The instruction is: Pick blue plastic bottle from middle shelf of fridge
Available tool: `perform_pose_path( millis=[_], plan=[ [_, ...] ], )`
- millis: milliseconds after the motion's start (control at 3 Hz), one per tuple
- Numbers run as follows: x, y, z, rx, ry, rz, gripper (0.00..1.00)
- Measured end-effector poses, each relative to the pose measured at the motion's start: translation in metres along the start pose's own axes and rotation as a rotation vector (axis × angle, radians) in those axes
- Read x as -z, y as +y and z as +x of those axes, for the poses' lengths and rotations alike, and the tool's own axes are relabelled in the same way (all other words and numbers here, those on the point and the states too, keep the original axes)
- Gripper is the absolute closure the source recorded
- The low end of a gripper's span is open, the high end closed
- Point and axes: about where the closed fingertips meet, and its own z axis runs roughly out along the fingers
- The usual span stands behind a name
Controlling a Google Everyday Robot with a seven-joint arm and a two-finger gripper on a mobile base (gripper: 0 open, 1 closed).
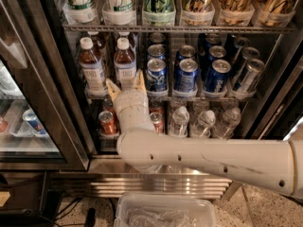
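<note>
Hand at middle shelf seemingly hides the blue plastic bottle's base.

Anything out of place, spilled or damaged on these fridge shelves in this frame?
Nothing spilled or damaged. Only the silver can at the right end of the middle wire shelf seems to lean sideways, possibly just camera angle. The gripper sits open before the pale-blue-labelled plastic bottle.
</note>
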Motion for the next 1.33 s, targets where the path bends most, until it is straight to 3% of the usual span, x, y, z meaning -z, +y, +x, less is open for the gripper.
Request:
perform_pose_path(
  millis=[667,1333],
  plan=[
    [-0.0081,-0.0073,0.0020,0.000,-0.002,0.027,0.30],
    [-0.0142,-0.0059,0.0019,-0.009,-0.002,0.017,0.71]
  ],
)
